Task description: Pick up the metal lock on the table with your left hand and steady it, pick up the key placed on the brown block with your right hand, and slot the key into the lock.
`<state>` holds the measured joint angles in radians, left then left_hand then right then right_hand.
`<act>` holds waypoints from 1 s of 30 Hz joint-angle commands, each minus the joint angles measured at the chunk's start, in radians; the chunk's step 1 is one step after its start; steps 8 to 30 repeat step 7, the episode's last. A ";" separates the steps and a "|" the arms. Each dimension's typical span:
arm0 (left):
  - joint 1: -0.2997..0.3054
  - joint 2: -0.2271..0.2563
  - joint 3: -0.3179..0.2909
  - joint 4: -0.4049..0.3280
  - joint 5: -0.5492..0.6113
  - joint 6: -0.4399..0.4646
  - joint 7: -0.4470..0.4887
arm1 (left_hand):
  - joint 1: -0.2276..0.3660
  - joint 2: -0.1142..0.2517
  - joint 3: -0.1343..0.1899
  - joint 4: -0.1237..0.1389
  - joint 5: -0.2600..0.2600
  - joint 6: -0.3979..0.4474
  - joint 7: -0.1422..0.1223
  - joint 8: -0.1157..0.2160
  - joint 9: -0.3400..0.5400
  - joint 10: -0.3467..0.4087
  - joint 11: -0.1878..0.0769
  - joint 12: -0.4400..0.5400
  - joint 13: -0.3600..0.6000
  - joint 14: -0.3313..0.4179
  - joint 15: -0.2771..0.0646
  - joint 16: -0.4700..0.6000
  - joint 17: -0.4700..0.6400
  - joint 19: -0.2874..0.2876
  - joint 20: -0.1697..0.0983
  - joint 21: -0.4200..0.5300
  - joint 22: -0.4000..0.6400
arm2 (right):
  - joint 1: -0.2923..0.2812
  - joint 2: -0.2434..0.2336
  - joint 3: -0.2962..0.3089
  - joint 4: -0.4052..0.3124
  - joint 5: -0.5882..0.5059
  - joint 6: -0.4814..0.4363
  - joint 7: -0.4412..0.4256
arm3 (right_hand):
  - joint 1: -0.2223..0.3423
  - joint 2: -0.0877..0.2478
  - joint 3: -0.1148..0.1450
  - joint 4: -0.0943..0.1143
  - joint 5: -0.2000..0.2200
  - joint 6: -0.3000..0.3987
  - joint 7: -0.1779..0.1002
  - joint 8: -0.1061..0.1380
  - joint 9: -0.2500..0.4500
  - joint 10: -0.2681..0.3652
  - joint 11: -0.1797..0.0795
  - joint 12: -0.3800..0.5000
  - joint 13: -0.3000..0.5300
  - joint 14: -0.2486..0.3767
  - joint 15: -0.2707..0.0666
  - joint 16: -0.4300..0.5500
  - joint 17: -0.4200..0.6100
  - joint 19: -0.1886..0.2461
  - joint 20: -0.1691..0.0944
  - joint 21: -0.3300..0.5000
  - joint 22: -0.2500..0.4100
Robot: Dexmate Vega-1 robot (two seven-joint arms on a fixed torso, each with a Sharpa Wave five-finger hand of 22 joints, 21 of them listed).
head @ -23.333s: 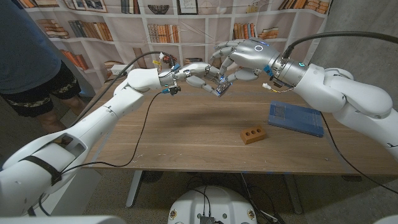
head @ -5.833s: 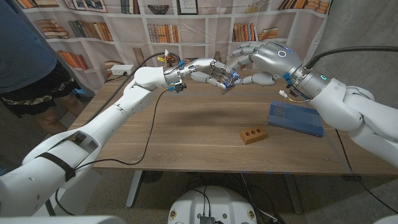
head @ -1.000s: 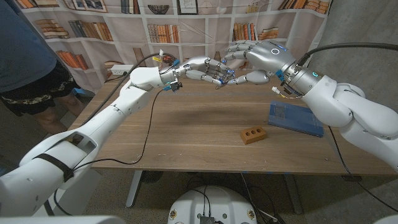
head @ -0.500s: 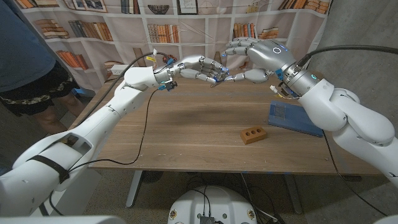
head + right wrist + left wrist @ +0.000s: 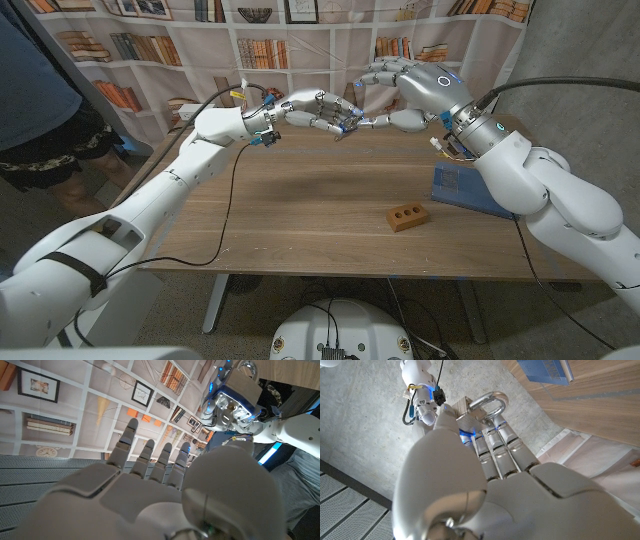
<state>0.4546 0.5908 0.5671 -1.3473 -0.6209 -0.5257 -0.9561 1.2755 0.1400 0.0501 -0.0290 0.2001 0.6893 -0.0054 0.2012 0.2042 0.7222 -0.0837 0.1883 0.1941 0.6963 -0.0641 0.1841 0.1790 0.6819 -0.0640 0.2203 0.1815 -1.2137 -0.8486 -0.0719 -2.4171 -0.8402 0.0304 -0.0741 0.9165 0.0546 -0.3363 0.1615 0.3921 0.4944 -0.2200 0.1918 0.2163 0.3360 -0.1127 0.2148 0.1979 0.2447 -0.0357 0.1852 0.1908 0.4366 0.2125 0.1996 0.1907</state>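
My left hand [image 5: 312, 107] holds the metal lock [image 5: 346, 121] up over the table's far side. In the left wrist view its fingers wrap the lock's body, and the lock's shackle [image 5: 488, 402] sticks out past them. My right hand [image 5: 418, 88] hovers just right of the lock, thumb stretched to it and the other fingers spread. The right wrist view shows the lock's keyhole face [image 5: 232, 406] beyond my right hand [image 5: 150, 485]. I cannot make out the key. The brown block [image 5: 407, 216] lies on the table with nothing on it.
A blue pad [image 5: 474, 191] lies on the wooden table [image 5: 290, 220] at the right, behind the block. A person in dark clothes [image 5: 40, 90] stands at the table's far left. A bookshelf backdrop hangs behind.
Both hands have drifted a little to the left together, the lock staying in my left hand and my right thumb staying against it.
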 commanded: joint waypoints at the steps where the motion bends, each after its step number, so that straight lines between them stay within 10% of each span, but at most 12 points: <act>1: 0.002 -0.012 0.007 0.002 0.019 -0.017 0.017 | -0.005 -0.001 0.006 0.002 0.003 0.000 -0.003 0.005 0.001 0.008 -0.003 0.008 0.005 0.001 -0.083 0.004 0.003 -0.005 -0.014 0.001 0.001 | -0.024 -0.018 0.007 0.006 -0.002 -0.012 -0.018 | -0.016 -0.001 -0.001 0.007 0.009 -0.001 0.003 0.003 0.003 0.008 0.006 0.005 0.003 0.008 0.005 0.007 0.002 0.002 -0.002 0.004 0.003; 30: -0.009 -0.028 0.015 0.027 0.012 -0.020 0.004 | -0.006 -0.002 0.006 0.002 0.002 0.001 -0.002 0.006 0.001 0.009 -0.003 0.008 0.005 0.002 -0.083 0.004 0.003 -0.004 -0.014 0.001 0.001 | -0.024 -0.024 0.012 -0.001 0.004 -0.023 -0.003 | -0.019 0.000 0.000 0.007 0.009 -0.002 0.003 0.003 0.003 0.007 0.007 0.005 0.003 0.009 0.004 0.007 0.002 0.004 -0.001 0.005 0.003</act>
